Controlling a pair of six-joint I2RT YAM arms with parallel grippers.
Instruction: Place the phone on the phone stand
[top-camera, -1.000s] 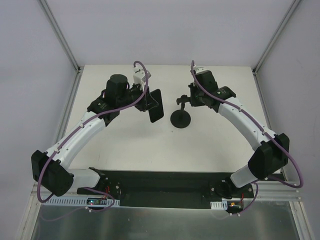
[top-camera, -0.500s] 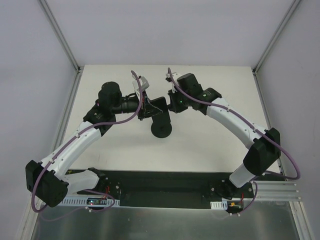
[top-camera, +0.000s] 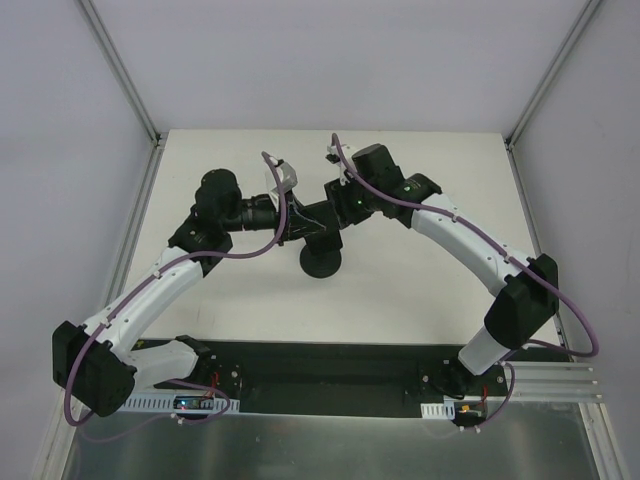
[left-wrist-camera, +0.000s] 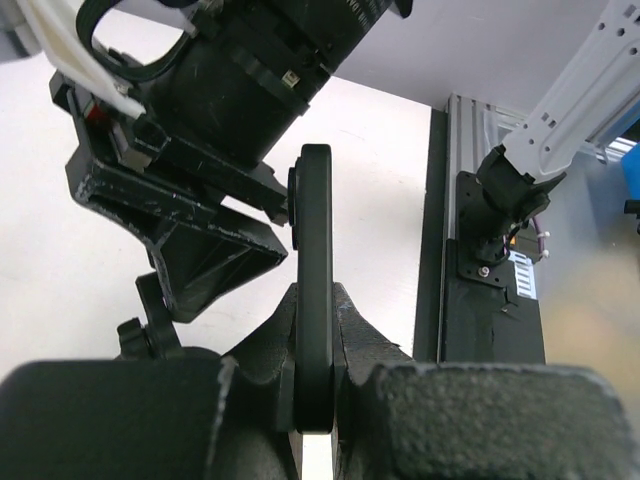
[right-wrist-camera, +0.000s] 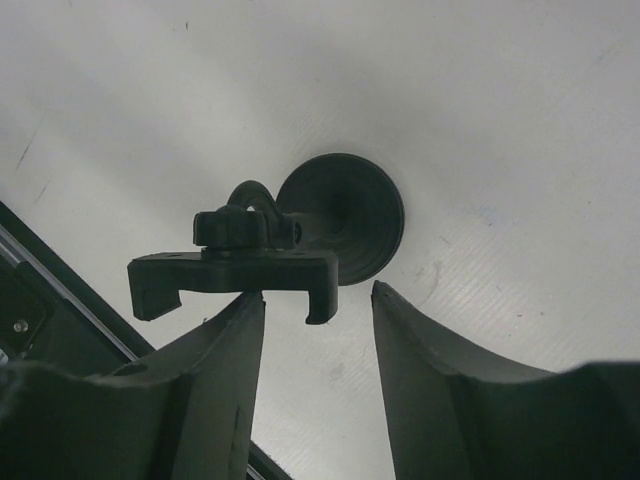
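The phone (left-wrist-camera: 315, 250) shows edge-on as a thin black slab in the left wrist view. My left gripper (left-wrist-camera: 315, 305) is shut on its lower end and holds it upright above the table. In the top view the left gripper (top-camera: 298, 222) and right gripper (top-camera: 335, 212) meet over the phone stand, whose round base (top-camera: 320, 260) rests on the table. In the right wrist view the stand's holder (right-wrist-camera: 232, 275) lies just ahead of my open right gripper (right-wrist-camera: 318, 292), close to the left fingertip, with the disc base (right-wrist-camera: 350, 215) beyond. The phone stands close beside the right gripper's body (left-wrist-camera: 230, 90).
White table (top-camera: 420, 280) with aluminium frame posts at the back corners (top-camera: 150, 130). A black mounting plate (top-camera: 330, 370) with the arm bases runs along the near edge; it also shows in the left wrist view (left-wrist-camera: 495, 300).
Both grippers have come together at the table's middle. The stand's base has shifted left and nearer. The phone has turned from flat-on to between the grippers. Little moved in the last half second.
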